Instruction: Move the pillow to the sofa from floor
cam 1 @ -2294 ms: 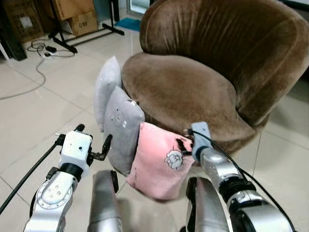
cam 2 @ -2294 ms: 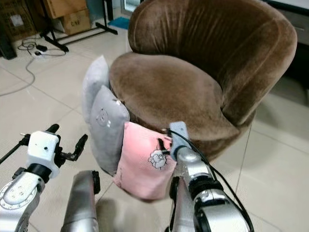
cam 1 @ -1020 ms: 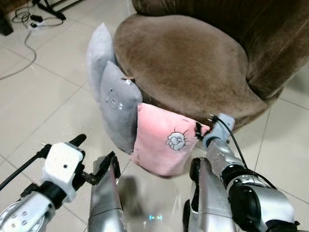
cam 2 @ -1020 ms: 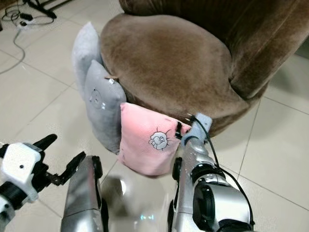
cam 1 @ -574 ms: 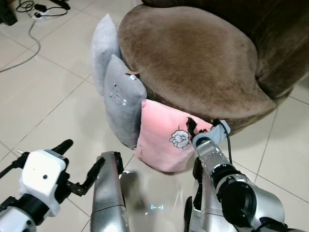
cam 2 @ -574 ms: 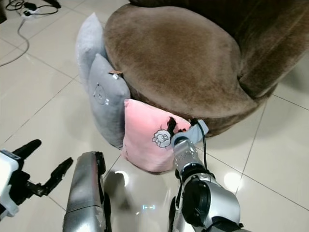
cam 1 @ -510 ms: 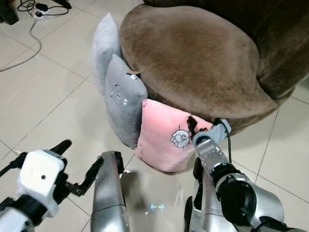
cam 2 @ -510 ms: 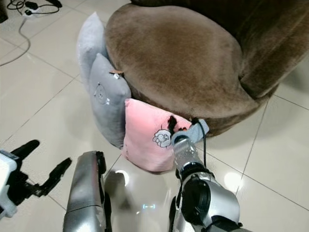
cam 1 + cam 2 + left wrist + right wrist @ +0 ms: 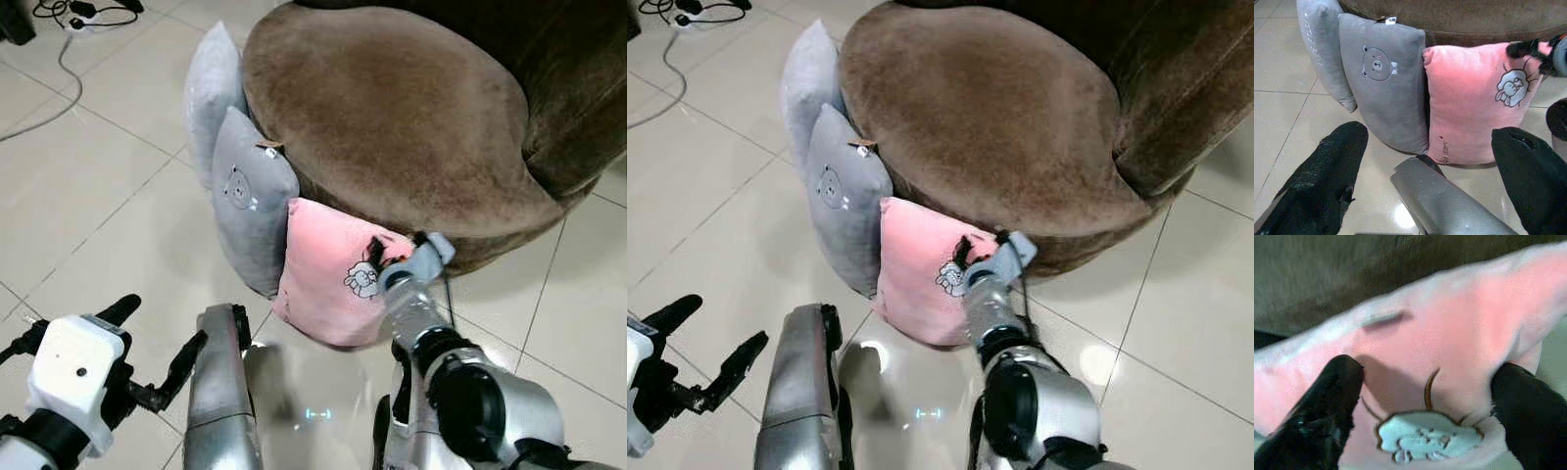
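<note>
Right pincer at the pink pillow's top corner, grip not yet made.

Pink pillow (image 9: 333, 284) stands on the tiled floor (image 9: 88, 196), leaning against the brown sofa (image 9: 392, 117), touching a grey bear pillow (image 9: 253, 211) with a paler grey pillow (image 9: 213, 98) beyond it. Right pincer (image 9: 1425, 396) has its fingers apart, straddling the plush face at the bunny print (image 9: 1427, 435); not clamped. Left pincer (image 9: 1430, 171) hangs low over the floor, fingers spread wide, holding nothing. Risks, as I judge them: a pinch on a thin fold of cover only, so the pillow sags or slips out mid-lift; a pull that drags the grey bear pillow over; the pillow catching under the seat edge when raised.
</note>
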Controlling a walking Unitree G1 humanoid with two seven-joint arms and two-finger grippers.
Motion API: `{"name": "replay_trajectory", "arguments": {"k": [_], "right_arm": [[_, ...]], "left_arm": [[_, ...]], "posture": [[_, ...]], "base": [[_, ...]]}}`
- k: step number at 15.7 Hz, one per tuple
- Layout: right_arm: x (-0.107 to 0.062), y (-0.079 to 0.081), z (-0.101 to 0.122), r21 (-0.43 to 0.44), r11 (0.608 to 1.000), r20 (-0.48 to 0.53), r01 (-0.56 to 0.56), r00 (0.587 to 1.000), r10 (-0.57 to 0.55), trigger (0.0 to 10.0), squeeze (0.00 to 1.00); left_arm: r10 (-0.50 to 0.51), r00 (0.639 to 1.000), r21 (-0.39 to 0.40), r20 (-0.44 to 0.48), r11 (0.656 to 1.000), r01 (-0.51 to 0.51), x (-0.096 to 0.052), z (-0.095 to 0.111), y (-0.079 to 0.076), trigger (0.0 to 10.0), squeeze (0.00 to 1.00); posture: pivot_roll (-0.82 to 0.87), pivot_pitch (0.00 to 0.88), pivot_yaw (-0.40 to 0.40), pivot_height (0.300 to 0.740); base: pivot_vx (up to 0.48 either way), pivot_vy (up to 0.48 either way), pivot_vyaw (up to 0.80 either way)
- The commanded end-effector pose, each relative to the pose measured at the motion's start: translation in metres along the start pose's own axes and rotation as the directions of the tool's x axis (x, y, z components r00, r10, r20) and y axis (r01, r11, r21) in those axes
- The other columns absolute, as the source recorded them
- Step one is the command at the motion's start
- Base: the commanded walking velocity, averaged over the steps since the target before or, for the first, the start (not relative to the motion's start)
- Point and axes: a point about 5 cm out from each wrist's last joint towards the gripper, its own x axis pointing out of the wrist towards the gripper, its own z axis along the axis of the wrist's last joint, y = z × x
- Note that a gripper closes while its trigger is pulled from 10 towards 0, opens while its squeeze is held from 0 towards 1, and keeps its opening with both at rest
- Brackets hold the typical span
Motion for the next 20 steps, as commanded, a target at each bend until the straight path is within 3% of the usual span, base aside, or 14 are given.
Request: {"name": "replay_trajectory", "arguments": {"k": [1,9,20], "right_arm": [[-0.003,-0.005,-0.014,-0.014,1.000,-0.049,0.019,0.999,-0.020,0.0,0.00],[-0.003,0.008,-0.017,-0.026,0.999,-0.064,-0.029,0.998,0.027,0.0,0.00],[-0.003,0.009,-0.017,-0.074,0.996,-0.068,-0.043,0.997,0.038,0.0,0.00]], "left_arm": [[-0.010,1.000,-0.002,-0.008,1.000,0.010,-0.004,0.000,-0.003,10.0,0.00],[-0.012,1.000,-0.006,-0.024,1.000,0.011,-0.008,-0.002,-0.003,10.0,0.00],[-0.034,0.999,-0.025,-0.043,0.999,0.033,-0.011,-0.006,-0.007,10.0,0.00]], "posture": [[0.30,0.270,-0.009,0.495],[0.29,0.269,-0.011,0.495],[0.29,0.269,-0.013,0.495]], "base": [[0.000,0.000,0.00],[0.000,0.000,0.00],[0.000,0.000,0.00]]}}
